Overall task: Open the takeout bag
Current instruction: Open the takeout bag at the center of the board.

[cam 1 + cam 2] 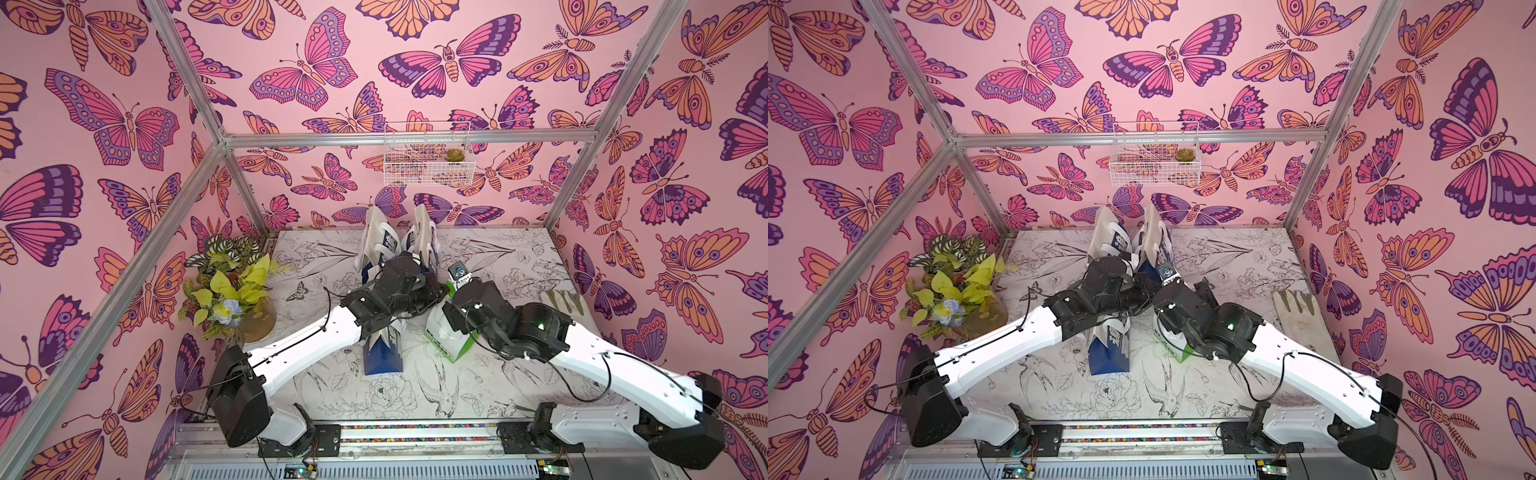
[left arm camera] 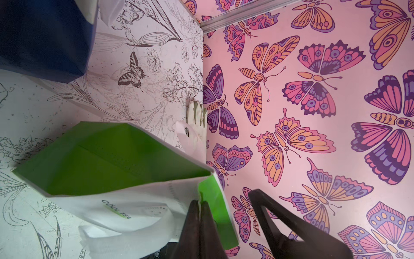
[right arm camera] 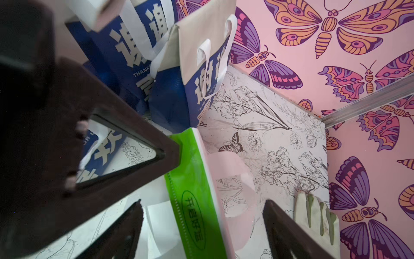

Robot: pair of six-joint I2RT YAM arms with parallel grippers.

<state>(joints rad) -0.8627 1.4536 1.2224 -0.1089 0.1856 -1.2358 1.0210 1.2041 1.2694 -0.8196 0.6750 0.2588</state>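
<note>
The takeout bag (image 2: 112,157) is white with green side panels and stands right of the table's middle in both top views (image 1: 446,347) (image 1: 1177,353), mostly under my arms. My left gripper (image 2: 200,203) is shut on the bag's top edge, where white and green cloth meet. My right gripper (image 3: 202,201) is open, its fingers (image 3: 275,215) standing on either side of the bag's green side panel (image 3: 188,157) without touching it. A white handle loop (image 3: 230,170) hangs beside that panel.
Blue-and-white bags stand at the back (image 1: 382,241) (image 1: 424,237), and another (image 1: 382,353) stands under my left arm. A pale glove (image 1: 561,301) lies by the right wall. A potted plant (image 1: 232,286) fills the left corner. A wire basket (image 1: 428,153) hangs on the back wall.
</note>
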